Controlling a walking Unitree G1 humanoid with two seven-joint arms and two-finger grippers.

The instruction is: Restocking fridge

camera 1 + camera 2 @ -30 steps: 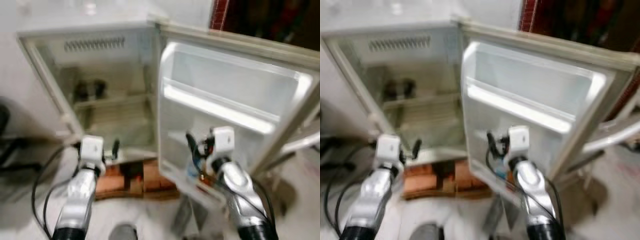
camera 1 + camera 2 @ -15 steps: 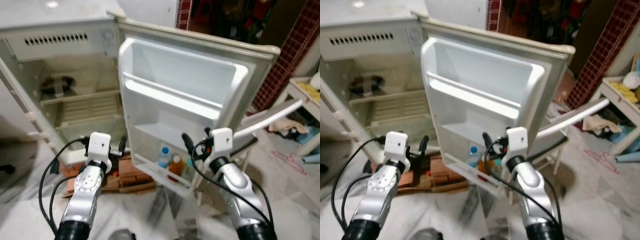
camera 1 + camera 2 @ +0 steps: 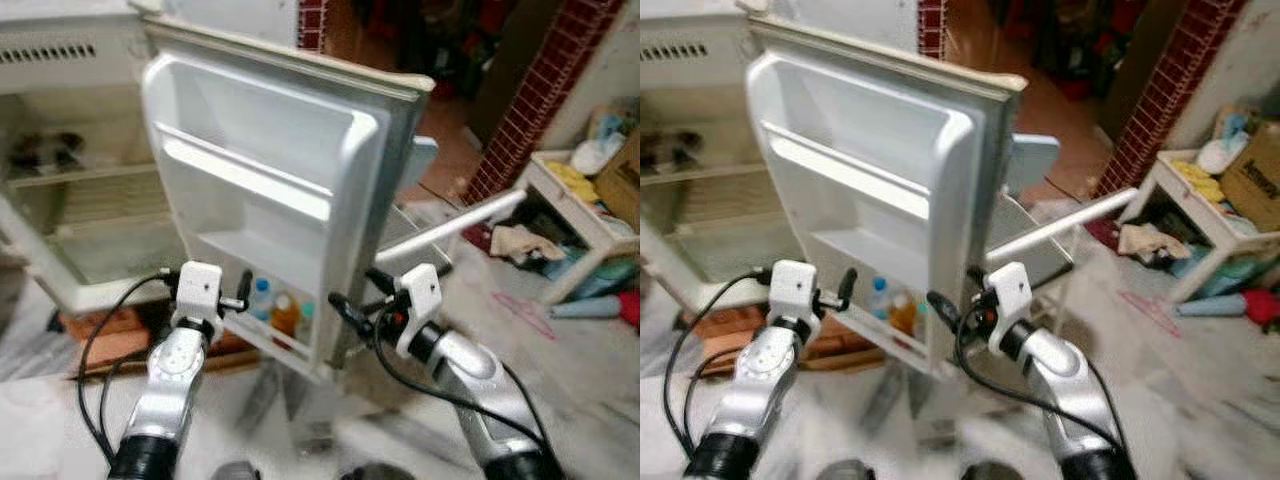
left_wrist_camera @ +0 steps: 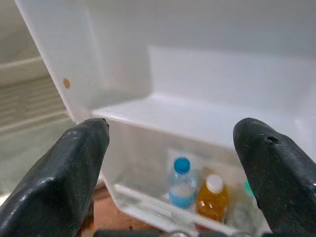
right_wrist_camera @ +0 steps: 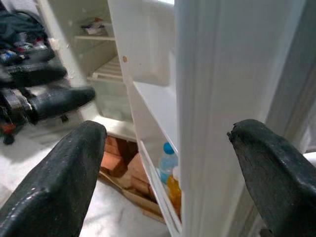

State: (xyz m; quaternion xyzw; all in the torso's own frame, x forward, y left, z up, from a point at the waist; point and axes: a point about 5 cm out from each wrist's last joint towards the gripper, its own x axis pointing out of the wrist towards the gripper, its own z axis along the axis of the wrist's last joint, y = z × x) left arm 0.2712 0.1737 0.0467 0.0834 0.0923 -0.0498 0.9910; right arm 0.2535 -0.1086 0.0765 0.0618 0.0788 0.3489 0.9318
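Left eye view has the fridge door swung wide, and everything here is placed against it. The right hand sits at the door's free edge with its two black fingers spread apart and empty; its wrist view looks along that edge with a finger on either side. The left hand hangs in front of the door's inner face, level with the bottom bin, fingers also spread wide and holding nothing.

The risks, as I judge them, come from how close both hands are to the door. If the right hand moves across, it could catch the edge and swing the door, perhaps onto the left hand in front of the inner face. A knock would also shake the bottles in the bottom bin, and a tall one could topple against its neighbour. The eye views are blurred, so placing is uncertain.

Containers: the bottom bin holds a clear bottle with a blue cap and, just beside it, an orange bottle with a white cap; a greenish thing next to that is too hidden to name. The door's upper shelves look bare. Beyond the door's hinge side, the fridge cabinet stands open, with something dark and unclear on its upper shelf.
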